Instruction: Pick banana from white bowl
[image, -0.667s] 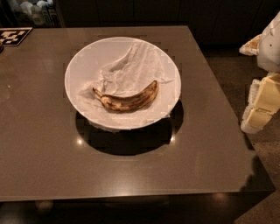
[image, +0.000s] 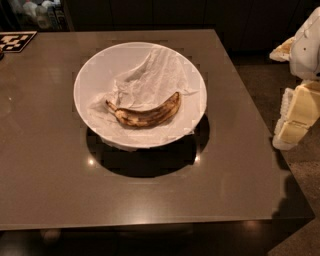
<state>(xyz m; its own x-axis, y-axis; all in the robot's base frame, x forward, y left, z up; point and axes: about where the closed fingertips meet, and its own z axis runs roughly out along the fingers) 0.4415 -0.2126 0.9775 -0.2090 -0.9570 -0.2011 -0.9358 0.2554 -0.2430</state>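
Centrally, the curved, brown-blotched yellow banana (image: 145, 114) lies on crumpled white paper (image: 150, 75) inside the round white bowl (image: 90, 80) on the grey-brown table (image: 50, 175). The cream gripper (image: 292, 122) hangs beyond the table's right edge, well apart; it is fully parted.

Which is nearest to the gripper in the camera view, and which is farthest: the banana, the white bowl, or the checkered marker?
The gripper hangs beside the table's right edge.
1. White bowl: table's middle, its right rim nearest.
2. Banana: inside the bowl.
3. Checkered marker: far left corner.
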